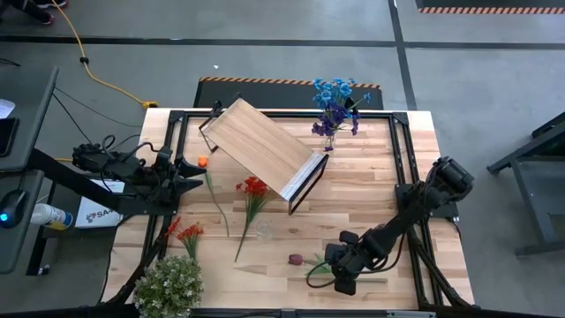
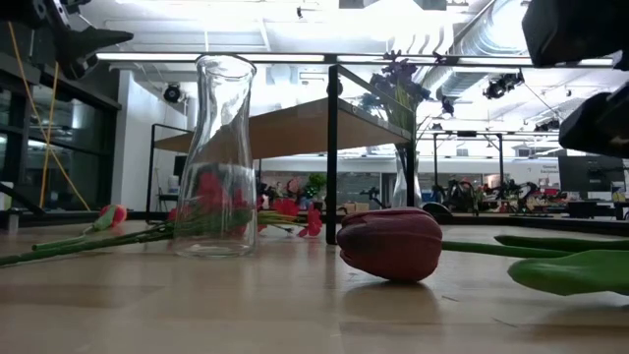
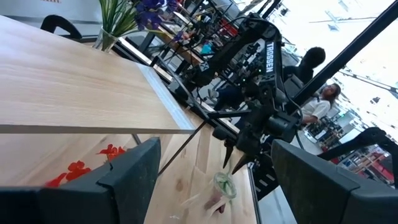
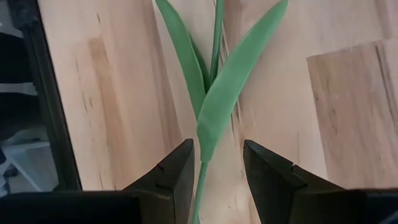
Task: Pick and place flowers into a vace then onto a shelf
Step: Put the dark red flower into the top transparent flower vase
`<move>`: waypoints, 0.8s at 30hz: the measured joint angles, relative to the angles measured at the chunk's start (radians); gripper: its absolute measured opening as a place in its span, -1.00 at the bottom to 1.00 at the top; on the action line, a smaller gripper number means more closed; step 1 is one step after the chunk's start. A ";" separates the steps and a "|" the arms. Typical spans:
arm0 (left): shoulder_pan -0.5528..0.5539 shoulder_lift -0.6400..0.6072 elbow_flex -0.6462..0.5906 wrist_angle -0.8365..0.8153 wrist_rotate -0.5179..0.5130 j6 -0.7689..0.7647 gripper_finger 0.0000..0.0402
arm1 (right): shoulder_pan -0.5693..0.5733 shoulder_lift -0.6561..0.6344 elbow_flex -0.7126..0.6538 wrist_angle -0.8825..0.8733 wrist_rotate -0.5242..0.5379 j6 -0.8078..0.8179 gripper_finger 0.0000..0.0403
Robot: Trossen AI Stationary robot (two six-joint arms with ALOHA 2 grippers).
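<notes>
The dark maroon tulip [image 1: 296,260] is seen lying flat on the tabletop [image 1: 371,190] just beside the empty glass vase [image 1: 263,230], its green stalk [image 4: 200,186] running away from the vase toward the right arm. The stalk is straddled by the right gripper [image 4: 217,163], whose jaws stand partly apart on either side of it with nothing yet pinched. A miss is judged possible here: the stalk is thin and its long leaves [image 4: 233,81] lie between the jaws, so a leaf alone could be caught, or the stem could slip and roll when closed upon. A top-heavy bloom may also swing and knock the vase, which stands upright. Beyond the vase, red and orange flowers [image 1: 254,187] lie loose, and the left gripper [image 1: 201,172] waits wide open near the shelf [image 1: 260,146].
</notes>
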 joint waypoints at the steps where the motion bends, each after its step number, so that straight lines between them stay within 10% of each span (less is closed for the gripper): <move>1: 0.000 0.000 0.000 -0.004 0.000 0.000 0.68 | 0.000 0.002 0.000 0.001 -0.001 0.000 -0.36; 24: 0.000 0.000 0.000 -0.002 0.000 0.004 0.68 | 0.008 0.002 0.000 0.019 0.028 0.029 -0.36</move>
